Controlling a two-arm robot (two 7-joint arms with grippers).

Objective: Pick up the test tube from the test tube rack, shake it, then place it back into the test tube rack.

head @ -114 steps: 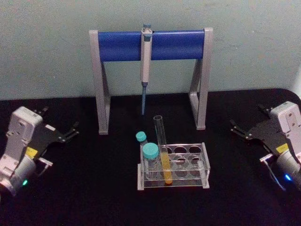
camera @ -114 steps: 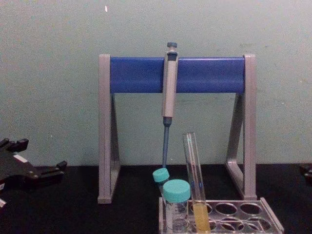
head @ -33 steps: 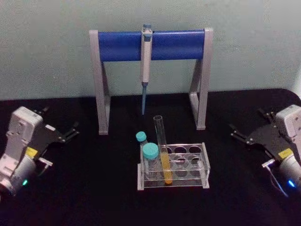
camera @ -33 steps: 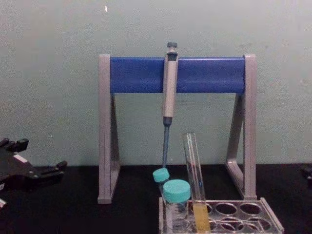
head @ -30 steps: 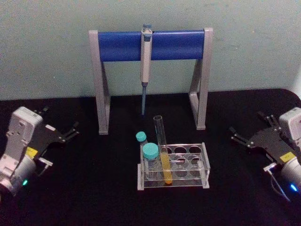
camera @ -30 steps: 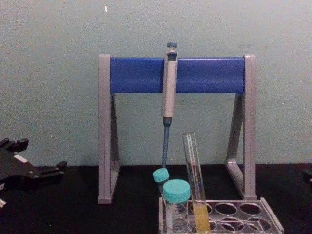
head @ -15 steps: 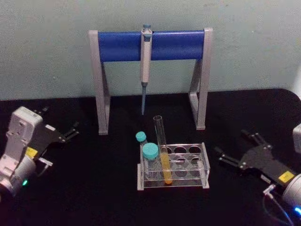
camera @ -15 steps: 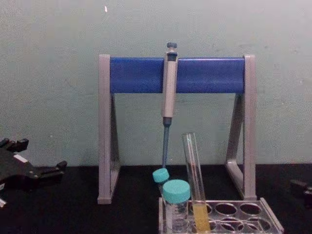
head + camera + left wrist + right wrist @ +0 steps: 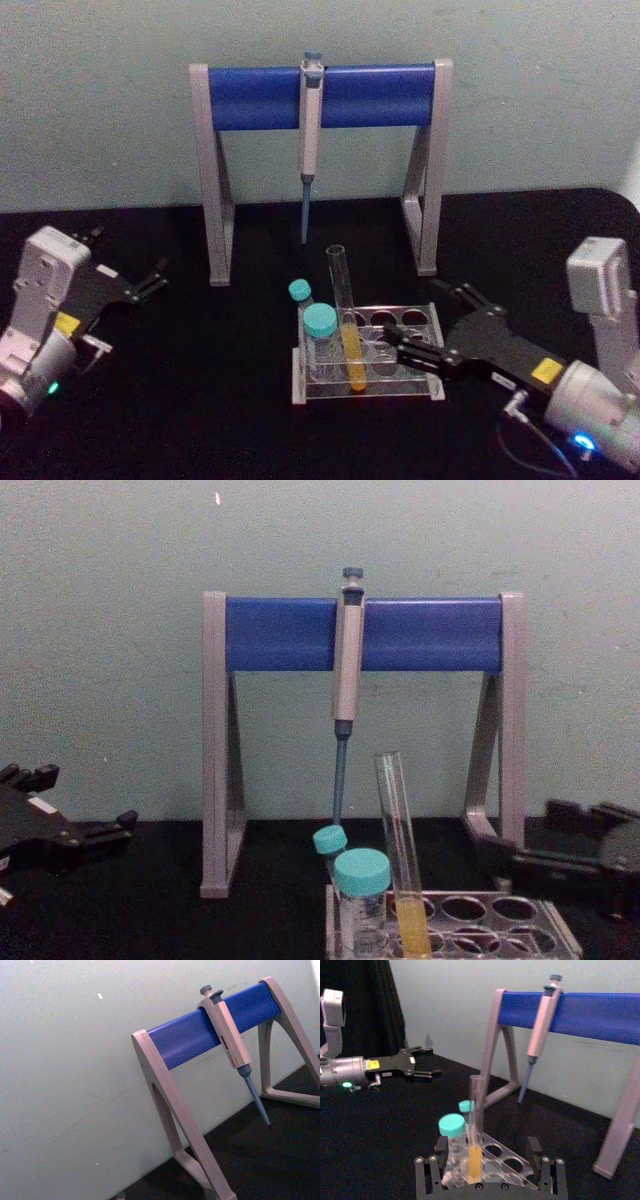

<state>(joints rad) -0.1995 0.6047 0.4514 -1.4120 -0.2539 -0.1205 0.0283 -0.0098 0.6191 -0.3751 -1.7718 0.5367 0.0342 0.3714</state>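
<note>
Test tube rack (image 9: 370, 393) sits mid-table on the black cloth, with the right gripper (image 9: 430, 318) at its right end, jaws spread wide and aimed along the rack. The left gripper (image 9: 128, 252) rests well apart at the table's left, jaws also apart. Untouched, the test tube (image 9: 345, 320) leans in the rack, just beside two teal-capped vials (image 9: 320, 335).
</note>
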